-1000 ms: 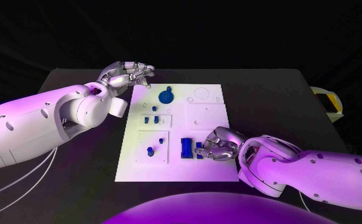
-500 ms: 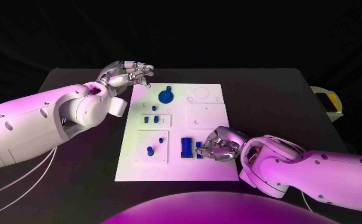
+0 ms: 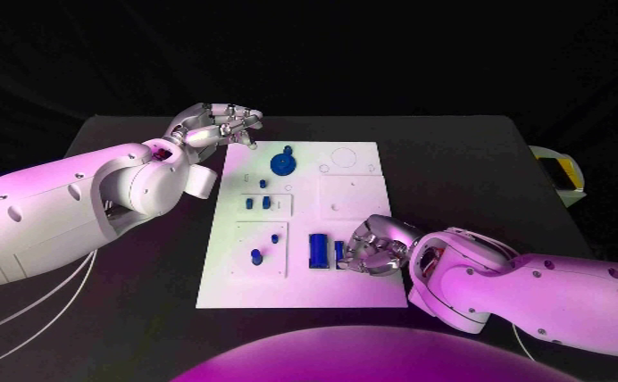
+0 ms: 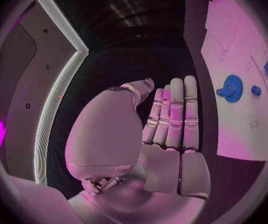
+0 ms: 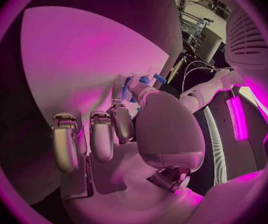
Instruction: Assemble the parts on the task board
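The white task board lies in the middle of the black table. On it are a blue gear, small blue pegs, a tall blue block and a short blue block. My right hand hovers above the board's near right part, fingers curled, and the short blue block sits on the board beside it. My left hand hovers off the board's far left corner, holding nothing, with its fingers stretched out side by side. The gear lies beside that hand.
More small blue parts sit in the board's near left panel. A yellow and white object stands at the table's right edge. Bare black table lies on both sides of the board.
My right hand has shifted slightly towards the near edge at the short blue block. The left hand and the other parts have stayed put.
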`<state>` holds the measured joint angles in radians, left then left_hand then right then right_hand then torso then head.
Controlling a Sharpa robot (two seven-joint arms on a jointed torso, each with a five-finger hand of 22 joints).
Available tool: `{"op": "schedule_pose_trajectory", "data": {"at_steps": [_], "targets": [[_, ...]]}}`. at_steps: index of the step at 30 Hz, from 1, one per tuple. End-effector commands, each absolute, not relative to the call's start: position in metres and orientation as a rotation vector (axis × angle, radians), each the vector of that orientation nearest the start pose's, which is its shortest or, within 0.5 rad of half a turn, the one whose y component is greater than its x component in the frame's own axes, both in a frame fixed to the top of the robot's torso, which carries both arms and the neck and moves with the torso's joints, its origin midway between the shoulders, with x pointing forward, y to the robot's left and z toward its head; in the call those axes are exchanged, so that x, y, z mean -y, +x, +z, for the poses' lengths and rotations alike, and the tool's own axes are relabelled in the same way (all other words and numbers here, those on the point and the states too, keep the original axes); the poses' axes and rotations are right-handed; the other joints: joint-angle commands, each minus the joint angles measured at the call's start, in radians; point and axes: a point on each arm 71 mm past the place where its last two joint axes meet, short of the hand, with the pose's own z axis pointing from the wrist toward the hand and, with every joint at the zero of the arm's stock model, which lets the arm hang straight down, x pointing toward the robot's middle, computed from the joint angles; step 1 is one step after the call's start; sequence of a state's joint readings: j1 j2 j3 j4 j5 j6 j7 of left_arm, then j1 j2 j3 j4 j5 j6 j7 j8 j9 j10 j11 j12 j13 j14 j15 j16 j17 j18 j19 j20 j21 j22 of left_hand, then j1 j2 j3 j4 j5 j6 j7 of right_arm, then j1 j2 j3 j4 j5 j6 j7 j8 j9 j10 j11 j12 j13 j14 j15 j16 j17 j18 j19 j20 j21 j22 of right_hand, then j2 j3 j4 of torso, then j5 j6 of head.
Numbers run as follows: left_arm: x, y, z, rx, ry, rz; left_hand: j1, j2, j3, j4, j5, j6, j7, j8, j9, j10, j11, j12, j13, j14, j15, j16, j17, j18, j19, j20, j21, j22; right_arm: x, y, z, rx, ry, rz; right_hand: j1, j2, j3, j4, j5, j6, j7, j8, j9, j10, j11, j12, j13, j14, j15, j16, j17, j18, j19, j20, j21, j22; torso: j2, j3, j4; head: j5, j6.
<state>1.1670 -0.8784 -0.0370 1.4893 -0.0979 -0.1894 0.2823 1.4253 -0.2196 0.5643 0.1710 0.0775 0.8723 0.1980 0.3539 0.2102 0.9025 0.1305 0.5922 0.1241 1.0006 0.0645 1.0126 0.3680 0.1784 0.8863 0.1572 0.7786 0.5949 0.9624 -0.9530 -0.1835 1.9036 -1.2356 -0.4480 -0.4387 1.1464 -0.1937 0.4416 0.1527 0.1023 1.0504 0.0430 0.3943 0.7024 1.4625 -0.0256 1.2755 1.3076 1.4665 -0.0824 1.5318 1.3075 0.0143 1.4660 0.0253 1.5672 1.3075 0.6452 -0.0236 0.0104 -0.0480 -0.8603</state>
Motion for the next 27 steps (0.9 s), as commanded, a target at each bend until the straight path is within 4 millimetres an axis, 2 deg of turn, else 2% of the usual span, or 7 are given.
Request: {"op": "schedule_pose_trajectory", "data": {"at_steps": [1, 15, 20, 22, 23, 24, 27], "targets": [[-0.226, 0.486, -0.2, -1.6, -1.079, -1.524, -0.006, 0.005, -0.003, 0.003, 0.001, -0.005, 0.0, -0.005, 0.0, -0.008, 0.001, 0.007, -0.001, -0.006, -0.001, -0.004, -0.002, 0.004, 0.005, 0.004, -0.007, -0.002, 0.167, 0.33, -0.298, -2.142, 0.223, 0.675, 0.01, 0.002, -0.001, -0.005, -0.005, 0.004, -0.003, -0.005, -0.001, 0.008, -0.006, 0.001, 0.092, 0.09, -0.009, 0.005, 0.191, -0.014, 0.105, -0.007, 0.004, 0.263, 0.0, 0.0002, 0.0008, -0.001, -0.001], [-0.226, 0.486, -0.2, -1.599, -1.079, -1.524, -0.006, 0.005, -0.003, 0.003, 0.001, -0.005, 0.0, -0.005, 0.0, -0.008, 0.001, 0.007, -0.001, -0.006, -0.001, -0.004, -0.002, 0.004, 0.005, 0.004, -0.007, -0.002, 0.166, 0.331, -0.298, -2.138, 0.212, 0.653, -0.001, 0.008, -0.001, 0.004, -0.004, 0.007, -0.001, -0.005, -0.004, 0.009, -0.005, 0.003, 0.093, 0.09, -0.009, 0.005, 0.19, -0.014, 0.105, -0.007, 0.004, 0.263, 0.0, -0.0001, -0.0001, -0.001, 0.003], [-0.227, 0.486, -0.2, -1.598, -1.079, -1.523, -0.006, 0.005, -0.003, 0.003, 0.001, -0.005, 0.0, -0.005, 0.0, -0.008, 0.001, 0.007, -0.001, -0.006, -0.001, -0.004, -0.002, 0.004, 0.005, 0.004, -0.007, -0.002, 0.169, 0.33, -0.291, -2.09, 0.257, 0.721, -0.03, 0.001, -0.014, 0.025, 0.012, 0.006, 0.002, -0.007, -0.008, 0.006, -0.002, -0.006, 0.089, 0.089, -0.007, 0.003, 0.186, -0.014, 0.104, -0.006, 0.003, 0.263, -0.002, -0.0008, -0.001, -0.001, 0.008], [-0.227, 0.486, -0.2, -1.597, -1.079, -1.523, -0.006, 0.005, -0.003, 0.003, 0.001, -0.005, 0.0, -0.005, 0.0, -0.008, 0.001, 0.007, -0.001, -0.006, -0.001, -0.004, -0.002, 0.004, 0.005, 0.004, -0.007, -0.002, 0.17, 0.333, -0.286, -2.045, 0.291, 0.784, -0.049, -0.008, -0.03, 0.041, 0.012, -0.01, 0.01, -0.014, -0.011, -0.014, 0.004, -0.054, 0.063, 0.084, -0.002, -0.007, 0.167, -0.007, 0.094, -0.003, -0.028, 0.254, -0.003, -0.002, -0.0018, -0.001, 0.01], [-0.227, 0.486, -0.2, -1.597, -1.079, -1.523, -0.006, 0.005, -0.003, 0.003, 0.001, -0.005, 0.0, -0.005, 0.0, -0.008, 0.001, 0.007, -0.001, -0.006, -0.001, -0.004, -0.002, 0.004, 0.005, 0.004, -0.007, -0.002, 0.17, 0.334, -0.283, -2.021, 0.307, 0.819, -0.055, -0.013, -0.039, 0.048, 0.025, -0.021, 0.015, -0.019, -0.013, -0.025, 0.009, -0.076, 0.05, 0.081, 0.002, -0.013, 0.155, -0.003, 0.087, 0.0, -0.046, 0.249, -0.004, -0.003, -0.0022, -0.002, 0.014], [-0.227, 0.486, -0.2, -1.596, -1.079, -1.523, -0.006, 0.005, -0.003, 0.003, 0.001, -0.005, 0.0, -0.005, 0.0, -0.009, 0.001, 0.007, -0.002, -0.006, -0.001, -0.004, -0.002, 0.004, 0.005, 0.005, -0.007, -0.002, 0.17, 0.337, -0.28, -1.989, 0.328, 0.87, -0.055, -0.019, -0.052, 0.055, 0.078, -0.043, 0.024, -0.028, -0.015, -0.04, 0.017, -0.104, 0.035, 0.078, 0.008, -0.022, 0.14, 0.002, 0.077, 0.005, -0.073, 0.24, -0.006, -0.0043, -0.0034, -0.001, 0.017], [-0.228, 0.487, -0.2, -1.591, -1.082, -1.523, -0.006, 0.006, -0.003, 0.004, 0.001, -0.005, 0.0, -0.005, 0.0, -0.009, 0.001, 0.007, -0.002, -0.007, -0.001, -0.004, -0.002, 0.004, 0.005, 0.005, -0.008, -0.002, 0.171, 0.345, -0.271, -1.906, 0.384, 1.008, -0.034, -0.013, -0.07, 0.059, 0.097, -0.088, 0.043, -0.048, -0.021, -0.097, 0.033, -0.215, -0.028, 0.063, 0.022, -0.055, 0.083, 0.023, 0.04, 0.017, -0.173, 0.21, -0.012, -0.0081, -0.0059, 0.001, 0.025]]}}
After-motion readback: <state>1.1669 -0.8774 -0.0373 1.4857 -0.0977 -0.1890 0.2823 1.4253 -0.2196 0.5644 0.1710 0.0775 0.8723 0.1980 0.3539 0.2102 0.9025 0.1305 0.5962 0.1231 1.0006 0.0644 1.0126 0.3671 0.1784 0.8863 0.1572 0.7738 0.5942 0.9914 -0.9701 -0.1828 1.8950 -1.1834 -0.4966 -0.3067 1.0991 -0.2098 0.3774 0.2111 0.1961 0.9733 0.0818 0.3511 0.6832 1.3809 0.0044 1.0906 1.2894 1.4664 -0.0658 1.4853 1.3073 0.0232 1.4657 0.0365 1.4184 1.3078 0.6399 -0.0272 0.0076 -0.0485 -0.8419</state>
